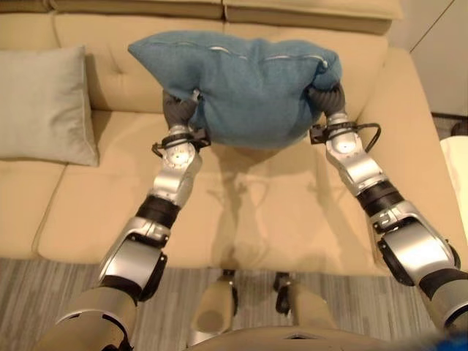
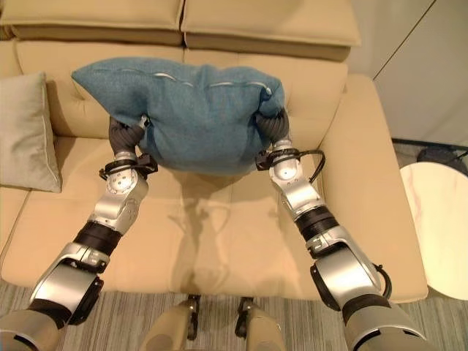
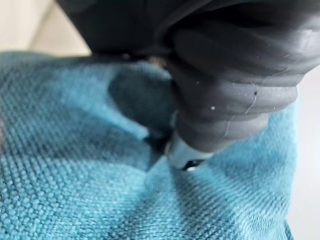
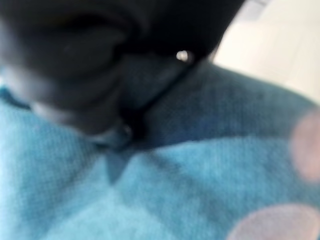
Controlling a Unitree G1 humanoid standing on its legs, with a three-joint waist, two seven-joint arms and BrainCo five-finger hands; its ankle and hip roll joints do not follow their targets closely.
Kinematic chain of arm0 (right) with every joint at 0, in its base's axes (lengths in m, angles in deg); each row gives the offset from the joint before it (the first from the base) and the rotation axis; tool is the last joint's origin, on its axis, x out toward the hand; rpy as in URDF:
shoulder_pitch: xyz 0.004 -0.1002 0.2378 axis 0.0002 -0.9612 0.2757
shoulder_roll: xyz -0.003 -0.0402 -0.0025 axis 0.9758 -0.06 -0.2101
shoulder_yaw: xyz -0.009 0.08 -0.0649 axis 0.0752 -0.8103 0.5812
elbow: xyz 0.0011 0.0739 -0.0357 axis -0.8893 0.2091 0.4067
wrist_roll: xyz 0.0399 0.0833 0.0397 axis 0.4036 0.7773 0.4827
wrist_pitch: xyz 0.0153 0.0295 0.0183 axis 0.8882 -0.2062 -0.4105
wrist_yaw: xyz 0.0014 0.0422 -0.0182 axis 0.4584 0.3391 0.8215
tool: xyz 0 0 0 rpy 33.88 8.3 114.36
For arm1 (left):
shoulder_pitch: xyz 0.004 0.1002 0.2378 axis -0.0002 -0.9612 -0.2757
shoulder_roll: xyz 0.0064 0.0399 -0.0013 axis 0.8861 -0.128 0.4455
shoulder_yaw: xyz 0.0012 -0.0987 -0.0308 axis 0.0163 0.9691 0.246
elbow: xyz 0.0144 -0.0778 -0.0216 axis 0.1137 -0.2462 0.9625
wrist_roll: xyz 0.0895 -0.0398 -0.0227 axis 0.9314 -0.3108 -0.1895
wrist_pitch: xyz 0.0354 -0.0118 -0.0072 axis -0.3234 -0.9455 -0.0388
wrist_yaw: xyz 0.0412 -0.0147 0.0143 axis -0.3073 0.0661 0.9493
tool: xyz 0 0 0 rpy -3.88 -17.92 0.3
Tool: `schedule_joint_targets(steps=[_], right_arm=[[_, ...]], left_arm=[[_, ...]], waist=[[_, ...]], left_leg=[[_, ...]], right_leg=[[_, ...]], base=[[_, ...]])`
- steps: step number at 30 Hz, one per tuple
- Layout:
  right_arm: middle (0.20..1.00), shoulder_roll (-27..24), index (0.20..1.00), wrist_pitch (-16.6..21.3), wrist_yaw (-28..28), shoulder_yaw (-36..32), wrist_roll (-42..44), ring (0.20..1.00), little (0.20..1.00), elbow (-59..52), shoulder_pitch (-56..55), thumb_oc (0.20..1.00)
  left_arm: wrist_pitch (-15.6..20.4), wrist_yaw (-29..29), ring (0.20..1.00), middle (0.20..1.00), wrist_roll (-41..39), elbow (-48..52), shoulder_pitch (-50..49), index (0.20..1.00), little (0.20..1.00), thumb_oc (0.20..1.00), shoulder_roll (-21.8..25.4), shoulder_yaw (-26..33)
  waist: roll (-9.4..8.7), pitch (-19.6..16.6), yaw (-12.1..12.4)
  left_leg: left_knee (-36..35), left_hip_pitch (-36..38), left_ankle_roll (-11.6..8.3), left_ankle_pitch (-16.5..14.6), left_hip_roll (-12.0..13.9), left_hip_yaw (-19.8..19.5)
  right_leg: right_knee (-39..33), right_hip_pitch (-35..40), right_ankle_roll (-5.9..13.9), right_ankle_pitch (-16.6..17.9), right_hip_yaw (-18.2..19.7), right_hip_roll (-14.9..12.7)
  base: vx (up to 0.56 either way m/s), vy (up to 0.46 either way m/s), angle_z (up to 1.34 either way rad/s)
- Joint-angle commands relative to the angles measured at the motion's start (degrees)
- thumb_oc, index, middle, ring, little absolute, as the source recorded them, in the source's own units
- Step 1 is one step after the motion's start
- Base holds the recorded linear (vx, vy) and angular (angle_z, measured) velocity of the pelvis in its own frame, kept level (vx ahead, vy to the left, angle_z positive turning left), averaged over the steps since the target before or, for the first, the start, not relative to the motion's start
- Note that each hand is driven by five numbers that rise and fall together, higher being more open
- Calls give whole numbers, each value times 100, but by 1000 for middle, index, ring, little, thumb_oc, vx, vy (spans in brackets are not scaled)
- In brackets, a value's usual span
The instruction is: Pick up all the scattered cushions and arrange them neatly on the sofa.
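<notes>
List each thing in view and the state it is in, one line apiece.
Blue cushion: lifted above the sofa seat, carried between both hands.
Grey cushion: upright against the sofa backrest.
Sofa: seat bare below the blue cushion.
Left hand: gripping the blue cushion, one fingertip in view.
Right hand: gripping the blue cushion, fingers hidden.

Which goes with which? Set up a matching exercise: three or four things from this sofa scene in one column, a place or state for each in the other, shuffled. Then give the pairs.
Things:
1. blue cushion
2. grey cushion
3. round white table
4. sofa

Places or states:
A. standing on the floor off the sofa's right end
B. held up between the left hand and the right hand
C. leaning on the backrest, on the robot's left
D. beige, its middle seat bare

Pairs: 1-B, 2-C, 3-A, 4-D
</notes>
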Motion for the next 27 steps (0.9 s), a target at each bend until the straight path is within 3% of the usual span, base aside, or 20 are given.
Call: schedule_joint_targets(steps=[1,7,14,27], right_arm=[[200,457,200,613,103,505,-40,200,200,-305,1127,200],[200,277,200,665,56,752,-54,200,200,279,1695,200],[200,41,200,691,30,852,-41,200,200,815,2014,200],[200,-172,200,650,-115,1003,-88,200,200,1095,2570,200]], left_arm=[[722,-308,200,200,87,310,1423,200,200,200,-368,-735],[760,-305,200,200,-31,-298,2213,200,200,200,-247,-879],[753,-393,200,200,-97,-549,2218,200,200,200,-320,-910],[748,-278,200,200,-210,-652,2250,200,200,200,-604,-887]], waist=[[-151,-103,-1],[-95,145,-55],[5,331,38],[-182,533,164]], left_leg=[[517,-327,-186,-367,-11,10],[610,-902,-193,-266,-56,-55],[682,-1473,-191,-138,-100,-156],[644,-1908,-251,-44,-84,-349]], right_leg=[[188,96,697,-173,52,-452],[358,-530,702,-113,125,-500],[534,-1142,693,-75,120,-577],[445,-1493,717,45,29,-565]], base=[[-46,-5,-3],[-52,7,-1],[-17,-2,1],[-6,-24,8]])
